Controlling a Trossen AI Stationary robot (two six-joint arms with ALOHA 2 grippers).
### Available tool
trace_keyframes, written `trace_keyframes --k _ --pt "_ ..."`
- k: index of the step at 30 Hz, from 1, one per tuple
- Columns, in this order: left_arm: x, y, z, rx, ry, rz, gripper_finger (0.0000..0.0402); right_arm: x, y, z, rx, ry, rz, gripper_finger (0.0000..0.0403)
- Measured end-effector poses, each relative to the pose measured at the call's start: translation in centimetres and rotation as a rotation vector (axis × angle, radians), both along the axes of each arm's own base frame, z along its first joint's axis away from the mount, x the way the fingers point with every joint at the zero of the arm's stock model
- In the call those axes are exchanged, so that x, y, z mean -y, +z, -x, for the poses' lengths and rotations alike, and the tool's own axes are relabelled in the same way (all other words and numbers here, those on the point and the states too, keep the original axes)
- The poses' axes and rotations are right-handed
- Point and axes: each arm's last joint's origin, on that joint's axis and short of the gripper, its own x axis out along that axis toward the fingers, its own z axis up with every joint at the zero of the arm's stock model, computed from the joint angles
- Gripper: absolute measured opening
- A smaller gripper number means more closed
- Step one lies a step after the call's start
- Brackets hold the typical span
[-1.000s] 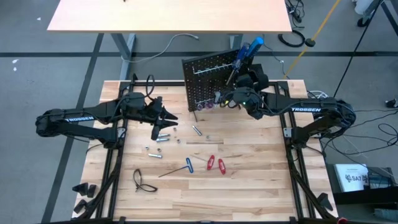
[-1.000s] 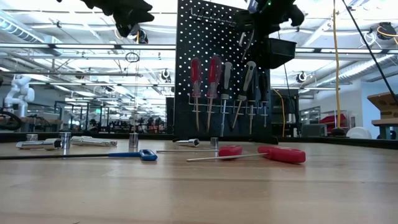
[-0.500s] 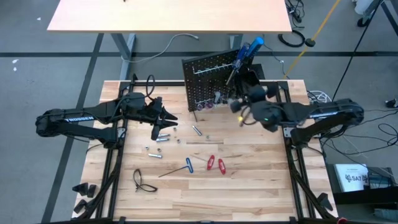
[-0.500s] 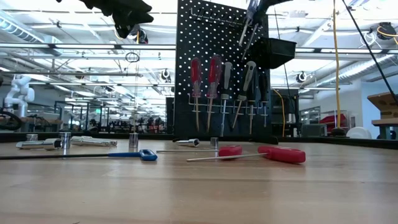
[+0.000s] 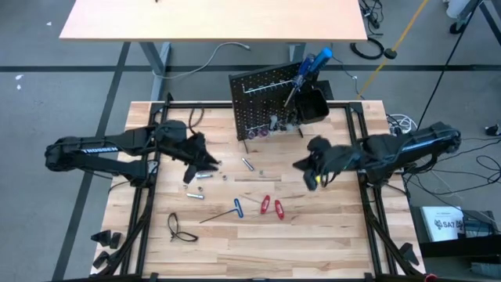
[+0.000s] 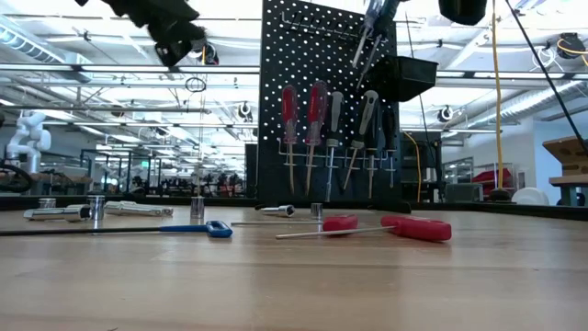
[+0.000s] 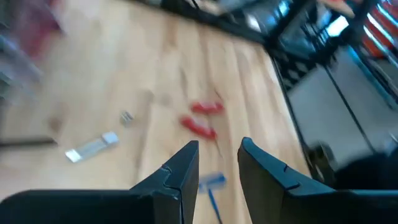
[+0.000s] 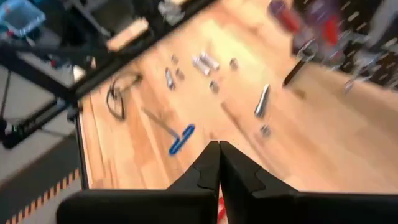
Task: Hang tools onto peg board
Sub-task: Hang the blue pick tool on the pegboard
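We look straight down overhead, level from tabletop height, and close from both wrists; all share the pale wooden tabletop [image 5: 313, 227].

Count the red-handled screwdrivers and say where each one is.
4: two lie side by side on the table, one beside the other; two hang on the peg board, one next to the other. Others may be hidden.

Counted on the counter [image 5: 329, 227]: two red-handled screwdrivers [image 5: 272, 207], one blue T-handle key [image 5: 228, 209], one black loop of cable [image 5: 178, 228]. About six small silver bits [image 5: 199, 195] are seen; exact count cannot be told. One peg board [image 6: 326, 101] is seen, six screwdrivers hung in a row [image 6: 333, 115], two red-handled. One black bin [image 5: 313, 106] beside blue-handled tools [image 5: 315, 59].
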Motion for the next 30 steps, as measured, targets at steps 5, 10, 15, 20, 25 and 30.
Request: trace_keyframes --k 5,10,15,20,25,30 --pt "1.7 -0.9 0.6 -0.118 -0.102 0.027 0.0113 -2.2 -1.9 -1.7 -0.068 0.031 -0.024 0.0" --pt "3.3 -2.4 0.4 -0.174 -0.174 0.011 0.0113 -3.4 -3.7 -3.1 -0.138 0.051 -0.009 0.0" --pt "4.8 -4.2 -1.0 -0.192 -0.208 -0.025 0.0113 -3.7 -4.0 -3.2 -0.155 0.055 -0.008 0.0" --pt "7.0 -6.8 -3.2 -0.243 -0.238 -0.087 0.0113 -4.2 -3.9 -2.0 -0.19 0.059 -0.022 0.0" --pt "9.2 -9.7 -5.6 -0.264 -0.23 -0.161 0.0113 -4.8 -4.5 -0.5 -0.299 0.056 -0.014 0.0" --pt "11.1 -12.7 -7.6 -0.272 -0.125 -0.166 0.0113 -5.6 -4.8 0.5 -0.367 0.098 0.003 0.0"
